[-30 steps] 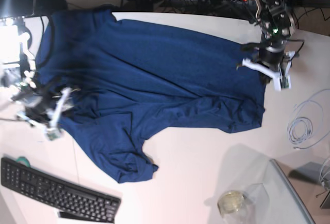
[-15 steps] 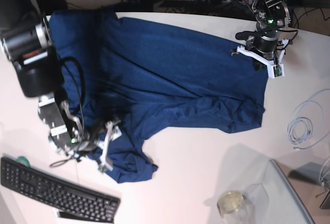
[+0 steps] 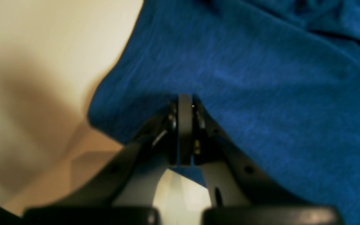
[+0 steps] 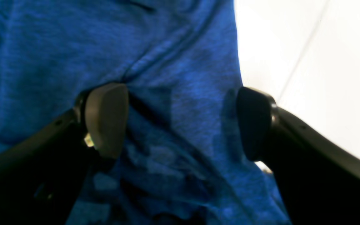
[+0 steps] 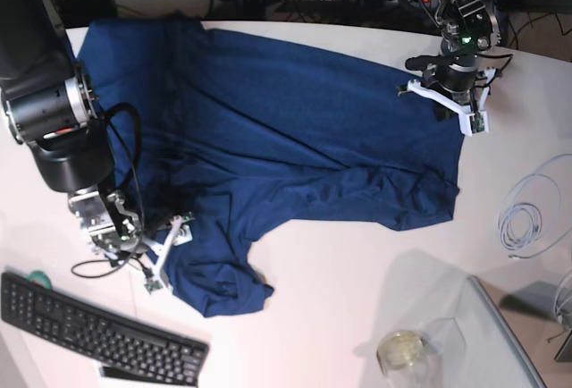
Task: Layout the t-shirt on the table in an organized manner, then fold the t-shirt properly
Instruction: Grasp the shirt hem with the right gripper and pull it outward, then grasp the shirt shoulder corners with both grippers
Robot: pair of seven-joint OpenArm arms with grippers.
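Compared with a second ago, the right gripper (image 5: 170, 254) has travelled from the shirt's left edge down toward the sleeve near the keyboard (image 5: 98, 330), and its big dark arm now fills the left side of the base view; half a second ago it sat slightly further right along that sleeve. Its jaws stand wide apart, with nothing pinched. In the right wrist view the right gripper (image 4: 180, 122) straddles blue cloth: one pad (image 4: 106, 118) rests over the fabric, the other lies at the cloth's edge, with bare white table (image 4: 308, 62) just beyond it.

The t-shirt (image 5: 286, 138) is dark navy and lies spread across the table (image 5: 357, 299), stretching from the right gripper to the left gripper, mostly flat. Diagonal wrinkles run through its middle, and the sleeve just beside the right gripper is bunched. Its outline has barely changed between frames.

The left gripper (image 5: 447, 102) has shifted a little down and inward from its earlier place. It is shut on nothing just over the shirt's corner; the left wrist view shows the left gripper (image 3: 184, 131) with jaws pressed together above the blue fabric (image 3: 261, 93), which lies flat beneath the fingertips.
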